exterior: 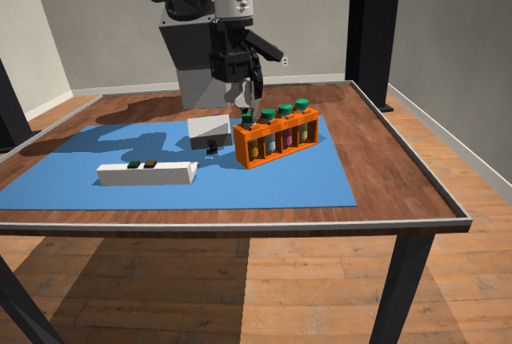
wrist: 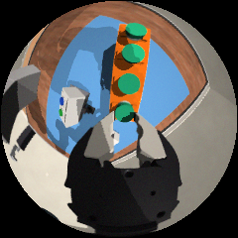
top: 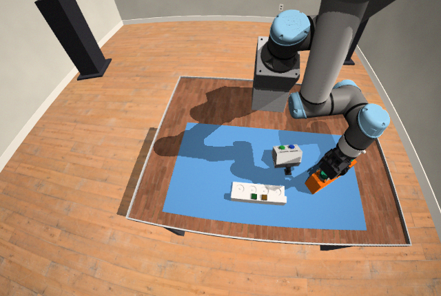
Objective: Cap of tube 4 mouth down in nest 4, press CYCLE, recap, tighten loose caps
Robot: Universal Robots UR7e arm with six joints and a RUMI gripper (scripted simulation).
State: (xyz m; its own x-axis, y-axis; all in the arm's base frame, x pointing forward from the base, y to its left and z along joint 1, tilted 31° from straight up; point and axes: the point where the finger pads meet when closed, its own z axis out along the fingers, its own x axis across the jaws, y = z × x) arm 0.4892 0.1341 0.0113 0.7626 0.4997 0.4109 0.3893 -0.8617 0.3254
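Observation:
The orange decapping station (top: pixel 313 186) (exterior: pixel 241 146) holds four tubes with green caps. My gripper (exterior: pixel 249 117) (wrist: pixel 124 112) points down and is shut on the cap of tube 4 (top: pixel 323 174) (wrist: pixel 124 112), at the station's end nearest the cap tray. That cap sits over its tube; its thread is hidden. The caps of tube 3 (exterior: pixel 267 114) (wrist: pixel 129 83), tube 2 (exterior: pixel 285 109) (wrist: pixel 133 54) and tube 1 (exterior: pixel 302 103) (wrist: pixel 136 31) are on; I cannot tell whether one stands higher. The white cap tray (top: pixel 242 199) (exterior: pixel 144 176) has empty nests. Its green lamp (top: pixel 253 196) and amber lamp (top: pixel 264 197) look unlit.
The key housing (top: pixel 287 159) (exterior: pixel 209 127) (wrist: pixel 74 106) stands beside the station, with the blue CYCLE key (top: pixel 291 146) and green READY key (top: pixel 281 147) on top. A small black part (top: pixel 288 171) (exterior: pixel 212 149) is in front of it. A raised rim (exterior: pixel 231 226) borders the table.

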